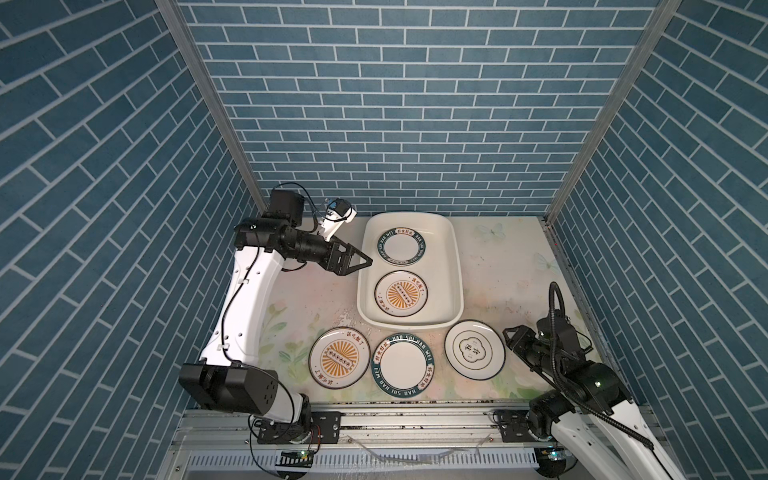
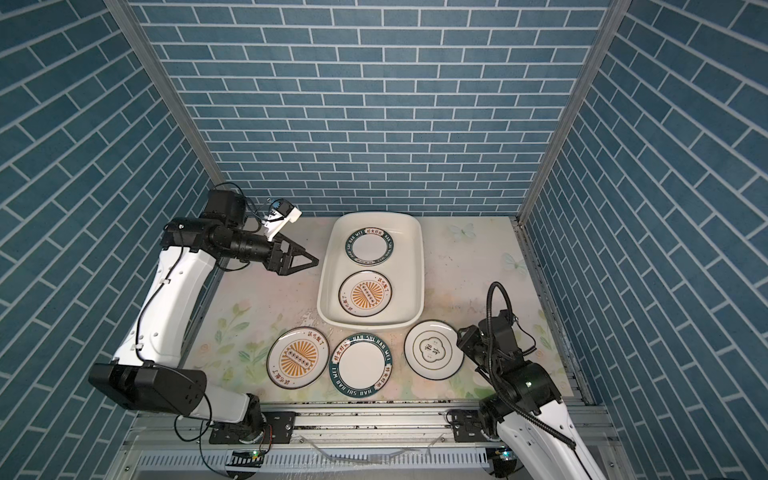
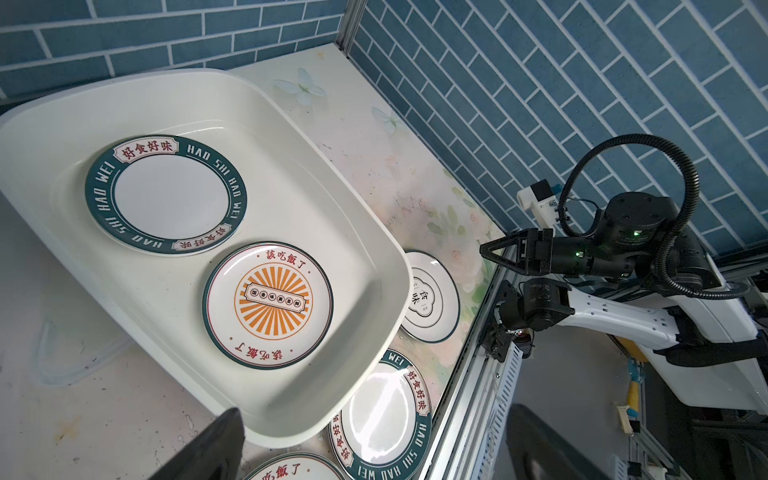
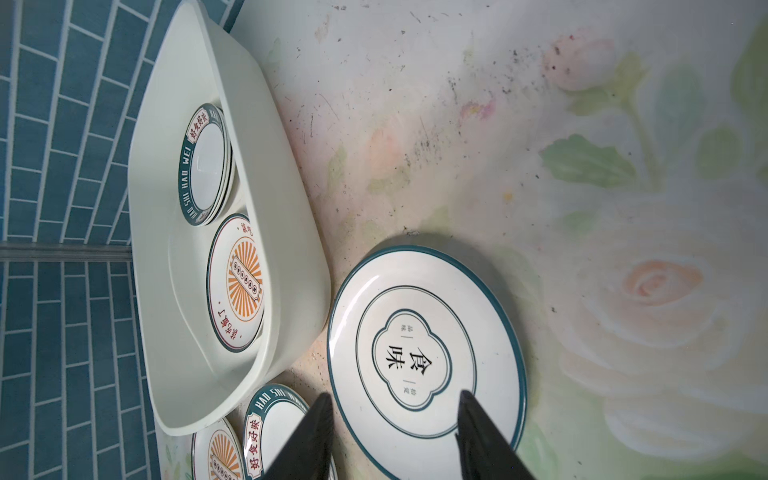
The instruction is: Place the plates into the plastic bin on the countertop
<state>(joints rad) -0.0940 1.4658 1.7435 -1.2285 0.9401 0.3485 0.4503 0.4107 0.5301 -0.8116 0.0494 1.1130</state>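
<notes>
- Bench (image 1: 498, 266): plastic bin (image 1: 456, 266) at the back edge, centre.
- In bin: stacked green-rimmed plates (image 1: 401, 247), sunburst plate (image 1: 401, 293).
- Front edge row: second sunburst plate (image 1: 339, 358), lone green-rimmed plate (image 1: 401, 365), quatrefoil plate (image 1: 475, 350).
- Left gripper (image 1: 365, 261) released, empty, beside bin's left wall.
- Right gripper (image 4: 394, 397) jaws apart, empty, over quatrefoil plate's rim.

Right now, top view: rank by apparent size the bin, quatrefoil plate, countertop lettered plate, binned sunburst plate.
1. plastic bin
2. lettered plate on the countertop and quatrefoil plate: look alike, unranked
3. sunburst plate in the bin, though it sits farther from the camera
</notes>
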